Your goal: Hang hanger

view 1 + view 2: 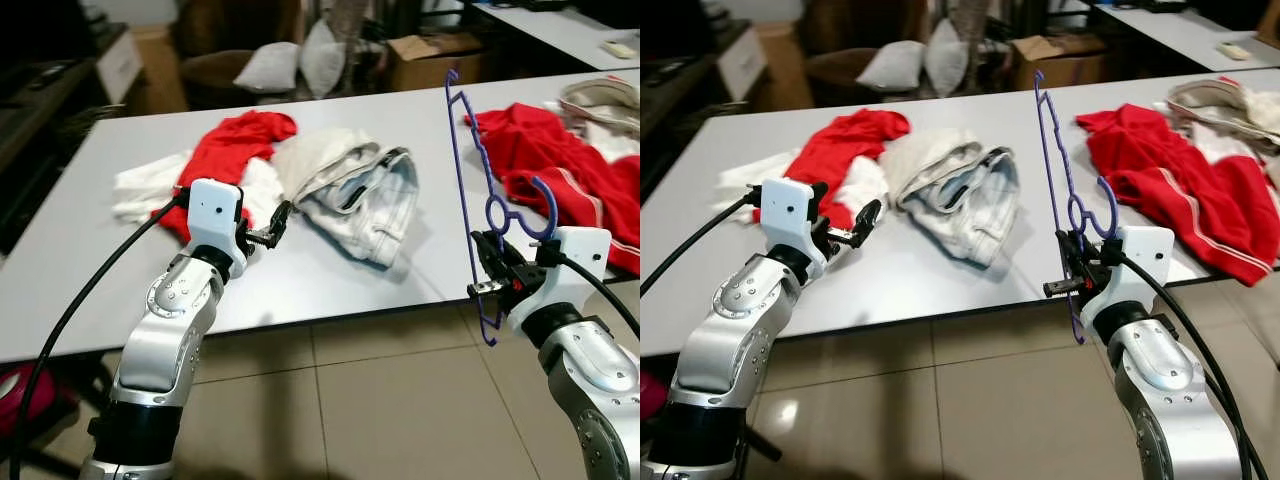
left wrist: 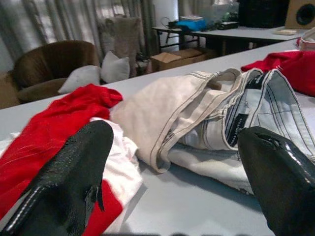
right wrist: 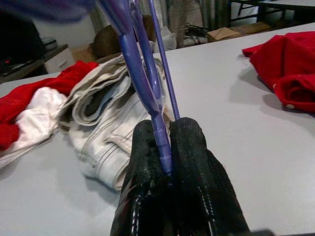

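One purple hanger, two red garments, one pale trousers, two pillows.

Table w/ clothes pile left, garment right, hanger btwn, boxes behind

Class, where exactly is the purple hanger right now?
The purple hanger stands upright at the table's near edge on the robot's right, pinched in the right claw, between the pale folded trousers and the red garment.

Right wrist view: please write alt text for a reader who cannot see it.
The right claw is shut on a purple hanger, above a grey table. Beyond lie pale folded trousers and red clothes.
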